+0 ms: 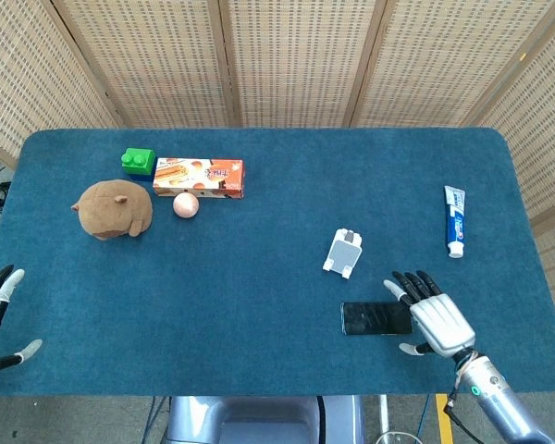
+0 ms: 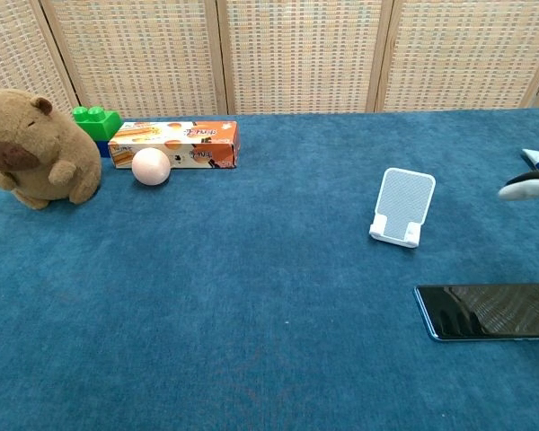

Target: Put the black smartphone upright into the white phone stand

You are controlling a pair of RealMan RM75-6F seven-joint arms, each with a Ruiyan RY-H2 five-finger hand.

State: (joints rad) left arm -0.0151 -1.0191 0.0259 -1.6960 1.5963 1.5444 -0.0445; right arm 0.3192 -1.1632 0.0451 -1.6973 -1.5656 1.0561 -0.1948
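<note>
Black phone (image 1: 376, 318) lies flat just left of my right robot hand (image 1: 432, 320), fingers apart, empty. I'd pinch its long edges, then tip it into the stand (image 1: 344, 252) ahead.

Blue table (image 1: 259, 277) — phone (image 1: 375, 318), stand (image 1: 344, 252)

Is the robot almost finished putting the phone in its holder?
Not yet, nothing is finished. The black smartphone lies flat on the blue table, and the white phone stand stands empty behind it. In hand: the right hand, fingers spread, is at the phone's right end, holding nothing. The left hand waits at the table's edge. Left: gripping the phone, lifting it and standing it in the stand.
</note>
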